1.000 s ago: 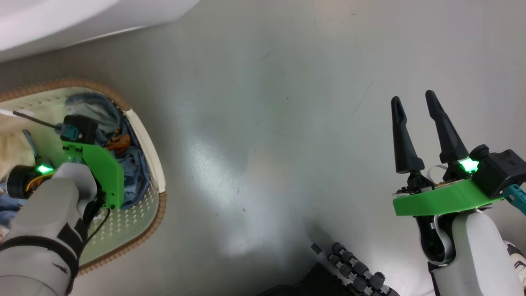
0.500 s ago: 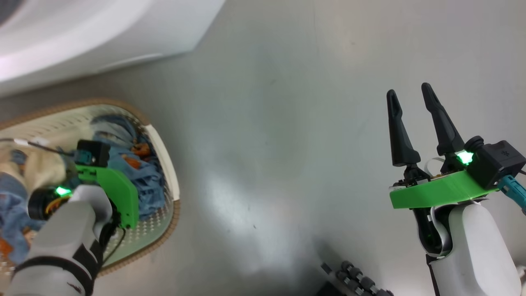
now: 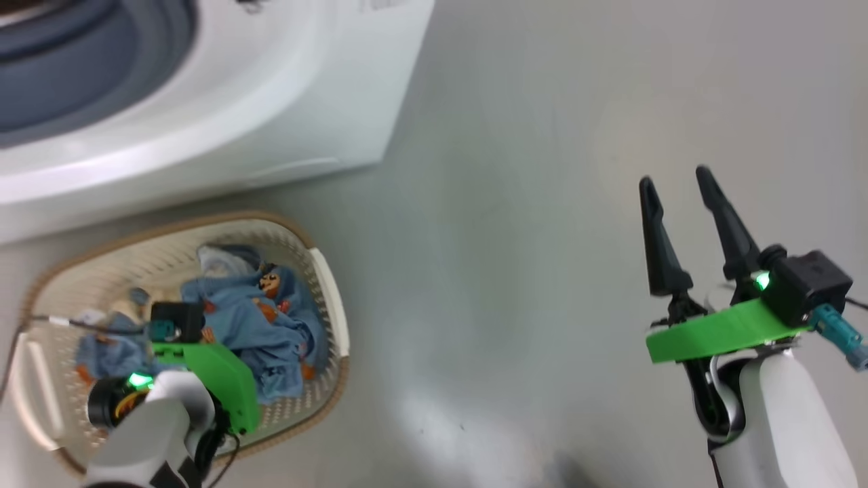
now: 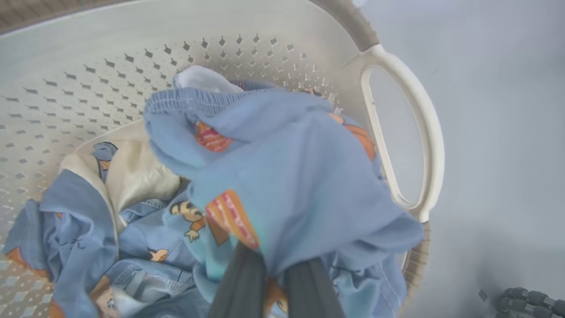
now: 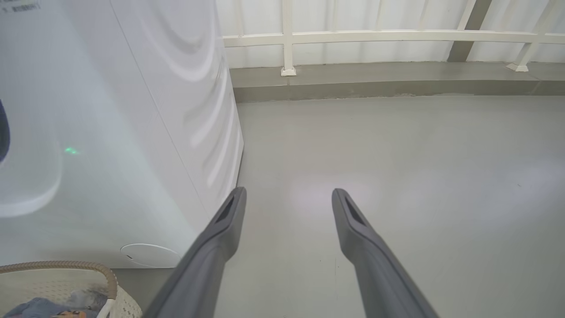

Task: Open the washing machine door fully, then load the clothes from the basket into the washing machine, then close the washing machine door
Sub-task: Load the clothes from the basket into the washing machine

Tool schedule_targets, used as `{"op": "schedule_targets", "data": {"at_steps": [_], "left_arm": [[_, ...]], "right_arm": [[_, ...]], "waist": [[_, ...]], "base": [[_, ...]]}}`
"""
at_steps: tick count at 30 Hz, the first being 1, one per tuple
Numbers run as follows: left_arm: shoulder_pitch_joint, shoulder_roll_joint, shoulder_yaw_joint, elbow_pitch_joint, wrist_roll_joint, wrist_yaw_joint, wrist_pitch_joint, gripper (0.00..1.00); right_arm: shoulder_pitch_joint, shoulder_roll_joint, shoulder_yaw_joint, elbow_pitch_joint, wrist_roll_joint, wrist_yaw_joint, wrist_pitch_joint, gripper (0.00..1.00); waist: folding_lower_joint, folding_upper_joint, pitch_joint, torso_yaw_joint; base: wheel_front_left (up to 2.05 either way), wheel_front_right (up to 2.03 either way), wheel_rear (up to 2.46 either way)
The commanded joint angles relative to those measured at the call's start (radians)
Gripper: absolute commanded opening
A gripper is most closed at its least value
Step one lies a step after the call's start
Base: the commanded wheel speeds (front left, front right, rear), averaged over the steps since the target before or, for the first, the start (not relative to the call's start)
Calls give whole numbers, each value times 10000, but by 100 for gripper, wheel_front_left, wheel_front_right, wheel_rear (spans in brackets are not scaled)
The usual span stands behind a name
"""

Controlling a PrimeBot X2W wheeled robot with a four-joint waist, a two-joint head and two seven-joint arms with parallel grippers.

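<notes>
The cream-white basket (image 3: 330, 298) with its brown rim stands on the floor just in front of the white washing machine (image 3: 285, 102). Light-blue bear-print clothes (image 3: 264, 332) and a cream piece (image 4: 137, 172) lie in the basket (image 4: 132, 57). My left wrist (image 3: 203, 366) hangs over it. In the left wrist view my left gripper (image 4: 273, 269) is shut on a blue garment (image 4: 282, 176) that is raised above the pile. My right gripper (image 3: 675, 203) stands open over bare floor, nothing between its fingers (image 5: 229, 212). The washing machine door is out of view.
The machine's grey rubber ring (image 3: 81, 68) shows at the top left. Grey floor (image 3: 515, 271) lies between the basket and my right arm. A white railing (image 5: 375, 37) runs along the far side. A dark roller wheel (image 4: 529, 300) sits on the floor by the basket.
The head camera has moved: the basket and the machine now sit lower and further right in the picture, and the grey ring has come into view. My right gripper stays open.
</notes>
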State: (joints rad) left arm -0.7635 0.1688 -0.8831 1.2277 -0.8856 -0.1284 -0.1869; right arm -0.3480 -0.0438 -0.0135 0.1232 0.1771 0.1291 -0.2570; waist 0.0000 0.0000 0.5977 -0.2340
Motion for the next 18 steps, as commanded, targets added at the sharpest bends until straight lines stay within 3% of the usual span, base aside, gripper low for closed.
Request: {"op": "schedule_targets", "data": {"at_steps": [1,9,18], "left_arm": [[294,185,161,-108,-73,-22,-174,0],[1017,283,331,-732,-237,-23,-730,0],[2092,573,1976,-2822,727,344,-746,0]], "right_arm": [[360,-64,144,-136,-104,16,-47,100],[810,-64,28,95,-328,16,-47,100],[1260,-94,-173,243,-438,16,-47,100]], "waist": [[0,0,-878,651],[0,0,-2170,1382],[0,0,-3184,2008]], "base": [[0,0,0],[0,0,0],[0,0,0]]}}
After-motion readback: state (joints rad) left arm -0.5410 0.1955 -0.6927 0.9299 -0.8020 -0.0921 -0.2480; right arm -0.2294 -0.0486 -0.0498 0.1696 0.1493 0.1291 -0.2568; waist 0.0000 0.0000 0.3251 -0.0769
